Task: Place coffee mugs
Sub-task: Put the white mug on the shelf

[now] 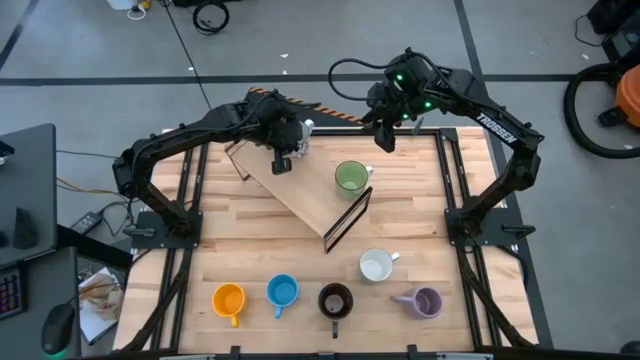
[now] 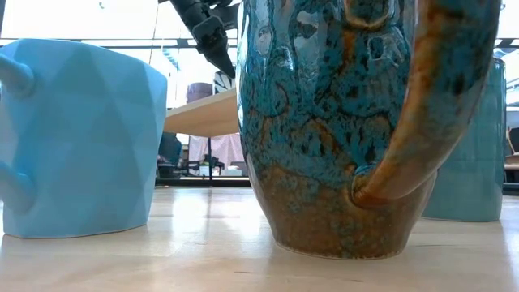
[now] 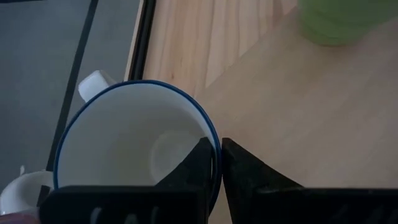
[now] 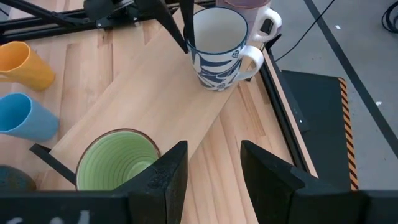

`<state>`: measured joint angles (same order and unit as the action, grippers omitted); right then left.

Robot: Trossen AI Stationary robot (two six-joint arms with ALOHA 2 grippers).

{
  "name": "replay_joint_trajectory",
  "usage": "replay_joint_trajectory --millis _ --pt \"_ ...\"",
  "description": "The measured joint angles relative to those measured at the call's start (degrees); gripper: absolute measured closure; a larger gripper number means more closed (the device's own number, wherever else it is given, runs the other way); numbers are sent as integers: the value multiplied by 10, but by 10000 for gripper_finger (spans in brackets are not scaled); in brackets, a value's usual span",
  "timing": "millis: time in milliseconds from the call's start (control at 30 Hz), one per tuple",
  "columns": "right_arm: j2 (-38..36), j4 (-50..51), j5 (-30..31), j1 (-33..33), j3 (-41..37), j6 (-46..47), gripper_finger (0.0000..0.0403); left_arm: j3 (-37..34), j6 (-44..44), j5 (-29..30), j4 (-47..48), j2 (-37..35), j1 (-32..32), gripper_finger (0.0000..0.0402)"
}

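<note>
A: Left gripper point(image 3: 214, 171) status?

B: I'm clamping it on the rim of the white blue-patterned mug point(image 4: 214, 50), one finger inside the bowl, one outside. The mug is standing upright at the far end of the raised wooden shelf point(image 1: 300, 195), and I'm coming down on it from above.

A: And the right gripper point(image 4: 211, 171)?

B: I'm hovering it with its fingers apart and empty, above the table's back edge, just past the green mug point(image 1: 351, 178). That mug is sitting upright on the shelf, near the right end.

A: Which way is the patterned mug lying from you?

B: Directly under my left fingers. Its handle is pointing away from the green mug, toward the table edge. Left arm is clearly the nearer one. Looks like I'm still gripping the mug.

A: The rest?

B: Orange mug point(image 1: 229, 300), light blue mug point(image 1: 283, 292), dark brown mug point(image 1: 335, 300), white mug point(image 1: 376, 266) and lavender mug point(image 1: 424, 302) are waiting on the table in front of the shelf.
</note>
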<state>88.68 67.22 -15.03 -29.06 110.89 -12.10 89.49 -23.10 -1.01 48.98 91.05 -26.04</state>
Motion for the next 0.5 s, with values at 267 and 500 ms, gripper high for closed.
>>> replay_joint_trajectory --millis 267,500 --pt "0 -6 0 0 0 0 249 0 -1 24 1 0 0 359" --pt "0 -6 0 0 0 0 249 0 -2 29 1 0 2 335"
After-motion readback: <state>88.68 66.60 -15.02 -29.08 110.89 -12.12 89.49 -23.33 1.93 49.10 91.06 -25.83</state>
